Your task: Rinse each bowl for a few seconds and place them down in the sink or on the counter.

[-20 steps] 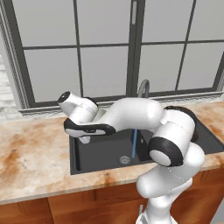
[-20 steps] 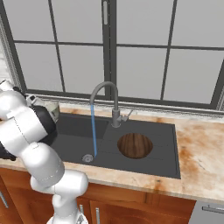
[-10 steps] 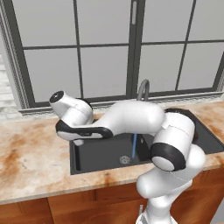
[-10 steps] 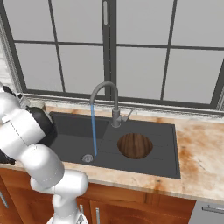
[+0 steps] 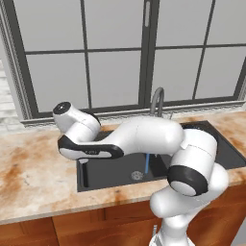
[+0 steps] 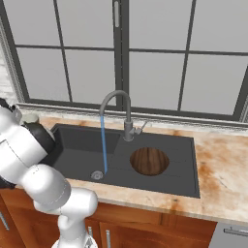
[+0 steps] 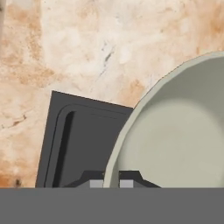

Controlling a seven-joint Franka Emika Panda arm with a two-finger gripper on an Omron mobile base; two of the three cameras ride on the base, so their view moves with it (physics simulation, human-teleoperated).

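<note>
Left base view gives you the counter (image 5: 33,182) and the black sink (image 5: 115,168), with the arm's bulk covering the basin's back edge and the lower part of the tap (image 5: 156,98). Water runs from the spout to the drain. The brown bowl (image 6: 149,161) sits in the sink's shallow right section. In the hand view, the gripper (image 7: 111,183) is pinched on the rim of the pale bowl (image 7: 175,131), over the sink's corner; the bowl runs off the frame's right edge.
</note>
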